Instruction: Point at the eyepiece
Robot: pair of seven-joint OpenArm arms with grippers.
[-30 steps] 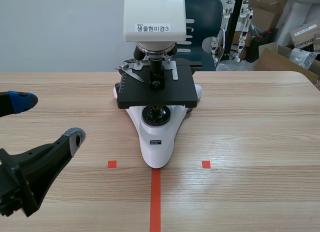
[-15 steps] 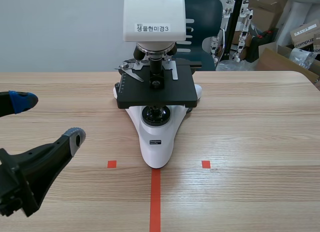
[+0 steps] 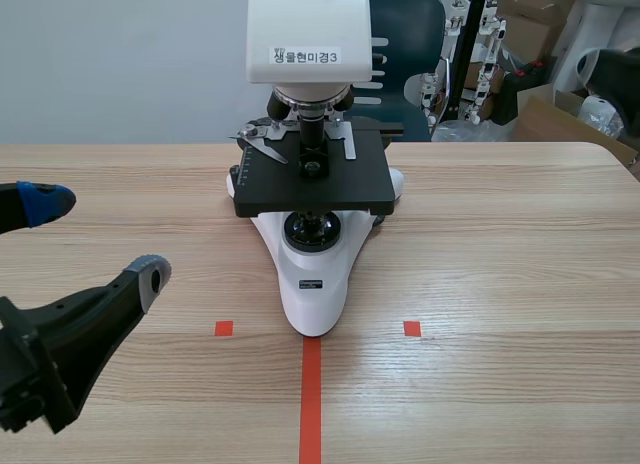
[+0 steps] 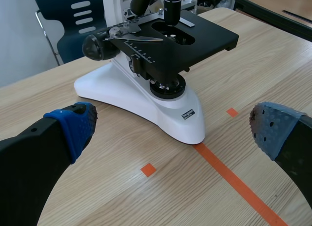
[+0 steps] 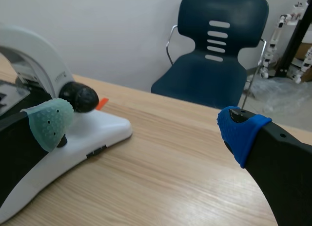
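A white microscope (image 3: pixel 316 269) with a black stage (image 3: pixel 315 184) stands at the table's middle, its labelled head (image 3: pixel 308 29) running out of view upward. No eyepiece shows in any view. My left gripper (image 3: pixel 98 238) hovers open low at the left, short of the microscope. In the left wrist view the microscope's base (image 4: pixel 141 97) lies ahead between the open fingers of the left gripper (image 4: pixel 173 128). My right gripper (image 5: pixel 145 126) is open beside the microscope's rear foot (image 5: pixel 92 133) and black focus knob (image 5: pixel 80 97). A dark rounded shape (image 3: pixel 615 72) shows at the scene's far right.
A dark blue chair (image 3: pixel 405 24) stands behind the table, also ahead of the right gripper as the chair (image 5: pixel 219 50). Cardboard boxes (image 3: pixel 540 24) and clutter fill the back right. Bare wooden table (image 3: pixel 500 244) stretches to the microscope's right and left.
A dark rounded shape has come into the scene view at the far right, in front of the boxes. The left gripper and the microscope have not moved.
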